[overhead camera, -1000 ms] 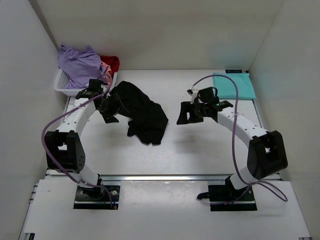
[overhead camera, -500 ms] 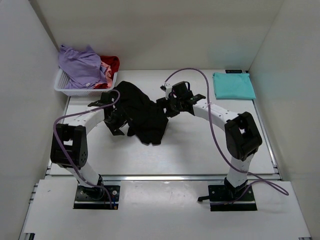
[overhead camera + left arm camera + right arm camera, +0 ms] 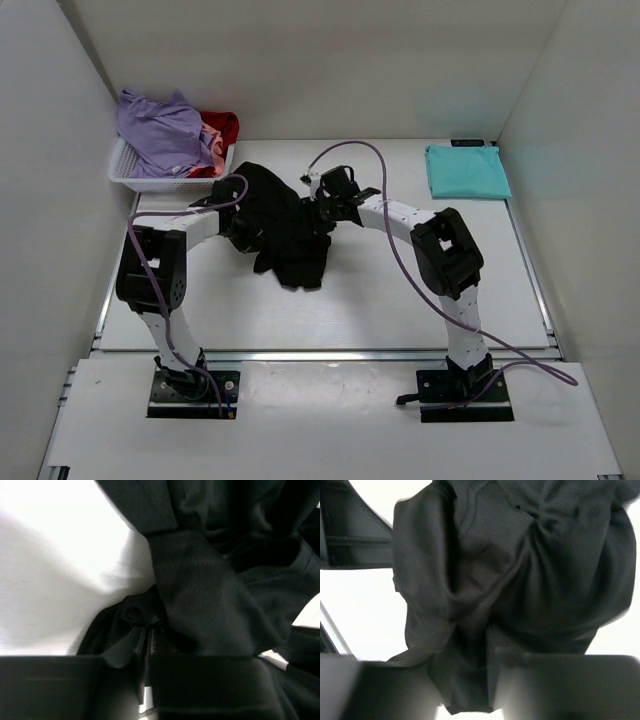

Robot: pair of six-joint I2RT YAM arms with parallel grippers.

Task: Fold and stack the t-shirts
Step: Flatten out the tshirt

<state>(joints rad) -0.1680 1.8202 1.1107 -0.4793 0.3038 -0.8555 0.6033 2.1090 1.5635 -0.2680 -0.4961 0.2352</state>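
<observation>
As both have converged, left gripper [image 3: 244,226], right gripper [image 3: 318,214], pinching black t-shirt [image 3: 292,248].

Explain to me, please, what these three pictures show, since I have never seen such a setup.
Two robot arms are bolted to a white table. One picture looks down from above; the other two come from a camera on each wrist. A crumpled black t-shirt lies mid-table, a folded teal t-shirt lies at the far right, and a white basket at the far left holds a heap of shirts. The left tool pinches a fold of the black one. The right tool has the same cloth between its fingers, though whether it grips is unclear.
</observation>
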